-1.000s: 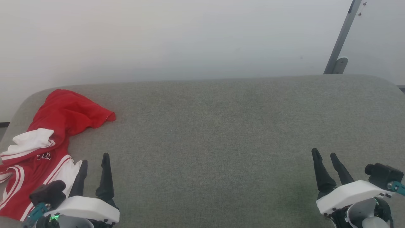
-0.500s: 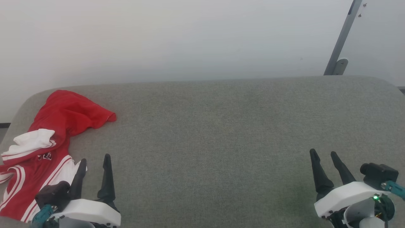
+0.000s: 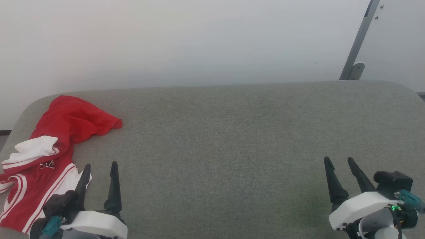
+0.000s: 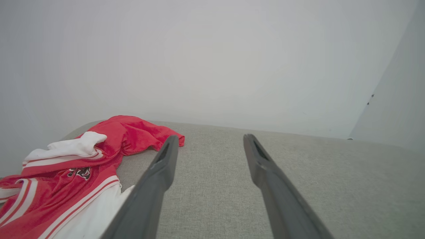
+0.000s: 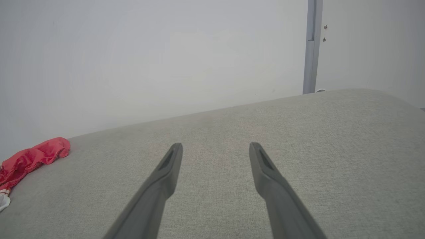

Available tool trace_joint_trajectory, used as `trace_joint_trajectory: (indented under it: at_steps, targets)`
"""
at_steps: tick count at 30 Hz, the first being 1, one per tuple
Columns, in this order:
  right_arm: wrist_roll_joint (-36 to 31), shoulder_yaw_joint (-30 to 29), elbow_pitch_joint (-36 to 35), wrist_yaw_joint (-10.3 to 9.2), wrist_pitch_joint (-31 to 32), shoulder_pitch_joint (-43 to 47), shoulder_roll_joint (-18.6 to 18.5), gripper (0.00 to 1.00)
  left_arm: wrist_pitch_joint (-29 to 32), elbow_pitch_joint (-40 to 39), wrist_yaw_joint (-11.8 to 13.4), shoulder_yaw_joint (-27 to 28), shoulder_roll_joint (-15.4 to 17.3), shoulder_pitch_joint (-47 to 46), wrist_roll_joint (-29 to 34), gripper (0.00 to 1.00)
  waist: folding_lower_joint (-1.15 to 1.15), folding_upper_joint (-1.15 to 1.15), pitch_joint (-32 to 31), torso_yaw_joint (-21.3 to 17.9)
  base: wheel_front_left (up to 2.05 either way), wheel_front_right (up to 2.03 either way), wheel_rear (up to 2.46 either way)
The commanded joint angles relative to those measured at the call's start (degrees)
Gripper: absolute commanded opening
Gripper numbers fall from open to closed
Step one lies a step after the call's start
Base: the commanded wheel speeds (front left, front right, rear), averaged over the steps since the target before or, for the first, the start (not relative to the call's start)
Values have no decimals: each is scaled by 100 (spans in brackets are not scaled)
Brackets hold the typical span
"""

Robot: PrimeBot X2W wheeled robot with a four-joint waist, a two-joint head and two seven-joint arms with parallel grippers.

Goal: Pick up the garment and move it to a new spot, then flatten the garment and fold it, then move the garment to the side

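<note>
Both grippers sit a shade lower in the head view than a second ago. The whole scene has slipped down slightly with the camera, so the garment keeps its place on the counter. It lies crumpled along the left edge of the frame, from the counter's rounded far-left corner down to the lower left. It is soft red jersey, with one white sleeve bunched on top and red-white striped trim showing. The left gripper is at the lower left, its jaws spread wide and empty. One dark tapered finger overlaps the garment's white cloth, though contact cannot be told. The left wrist view shows the garment left of that gripper. The right gripper is at the lower right, jaws equally wide over the grey weave. A broad stretch of matte woven fabric spreads between them and back to the far edge, below a pale smooth wall. A grey metal strut slants at the upper right.
</note>
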Motion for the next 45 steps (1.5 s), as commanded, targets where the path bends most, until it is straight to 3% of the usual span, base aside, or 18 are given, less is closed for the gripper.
trace_joint_trajectory:
  at_steps: [1, 18, 31, 39, 45]
  targets:
    - [-135, 14, -41, 4, -59, 23, -39, 100, -48, -36, -32, 20, 28, 63, 172, 100, -1, 0, -4, -1, 0, 0, 0]
    - [-819, 48, -103, 3, -190, 29, -91, 100, -235, -11, -81, 58, 39, 94, 842, 100, -1, 0, -34, -1, 0, 0, 0]
    - [-813, 100, -124, 3, -166, 7, -108, 100, -222, 45, -119, 107, -5, 42, 743, 100, -1, 0, -43, 50, 0, 0, 0]
    - [-750, 401, -149, 3, -119, -91, -180, 100, -222, 104, -1, 290, -44, -9, 657, 100, -1, 0, -88, 289, 0, 0, 0]
    - [-631, 723, -55, 3, -81, -211, -271, 100, -222, 196, -5, 417, 44, -8, 560, 100, -1, 0, -156, 715, 0, 0, 0]
